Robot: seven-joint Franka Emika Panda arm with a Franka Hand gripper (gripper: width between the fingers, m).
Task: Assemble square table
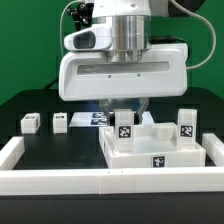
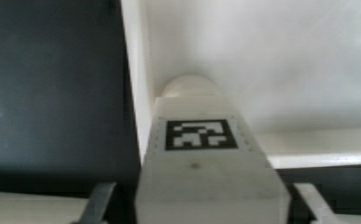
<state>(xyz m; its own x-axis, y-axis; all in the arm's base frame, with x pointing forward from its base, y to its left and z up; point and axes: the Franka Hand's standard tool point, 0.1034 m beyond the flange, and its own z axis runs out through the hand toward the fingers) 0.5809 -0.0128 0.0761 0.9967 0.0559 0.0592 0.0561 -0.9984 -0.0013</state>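
The square table slab (image 1: 150, 150) lies at the exterior view's right, tray-like, with tags on its sides. One white tagged leg post (image 1: 125, 127) stands upright at its near left corner, another (image 1: 185, 124) at its near right corner. My gripper (image 1: 130, 108) hangs straight over the left post. In the wrist view that post (image 2: 198, 140) runs between my fingers (image 2: 106, 203), and my gripper (image 2: 203, 198) is closed on it. The slab (image 2: 275, 60) lies beyond it.
Two loose small leg posts (image 1: 29, 123) (image 1: 59, 123) lie on the black table at the exterior view's left. The marker board (image 1: 95, 118) lies behind, under the arm. A low white wall (image 1: 60, 180) borders the front and sides.
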